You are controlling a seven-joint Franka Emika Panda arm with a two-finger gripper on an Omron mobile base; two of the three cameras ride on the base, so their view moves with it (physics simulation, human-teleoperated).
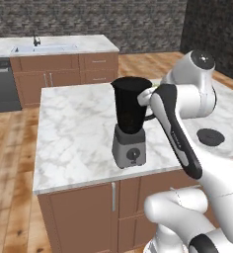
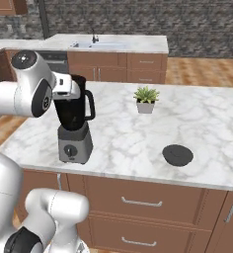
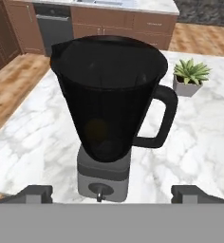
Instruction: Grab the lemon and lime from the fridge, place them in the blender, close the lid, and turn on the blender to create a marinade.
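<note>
The blender (image 1: 130,123) stands on the marble island with its dark jar (image 3: 109,95) uncovered. Through the tinted wall a dim yellowish ball, the lemon (image 3: 97,130), rests low in the jar. The lime is hidden. Away from the jar, the lid (image 1: 210,137) (image 2: 177,155) lies flat on the counter to the blender's right. My gripper (image 3: 112,193) hovers just in front of the jar, near rim height, open, its fingertips (image 3: 35,192) wide apart and holding nothing. In the base views the hand (image 2: 69,85) sits beside the jar's top. The fridge is out of view.
A small potted plant (image 2: 146,100) (image 3: 191,76) stands on the island beyond the blender. A back counter carries a sink (image 1: 42,48) with a dishwasher (image 1: 2,84) under it. The island's front edge (image 2: 138,177) runs just before the blender base.
</note>
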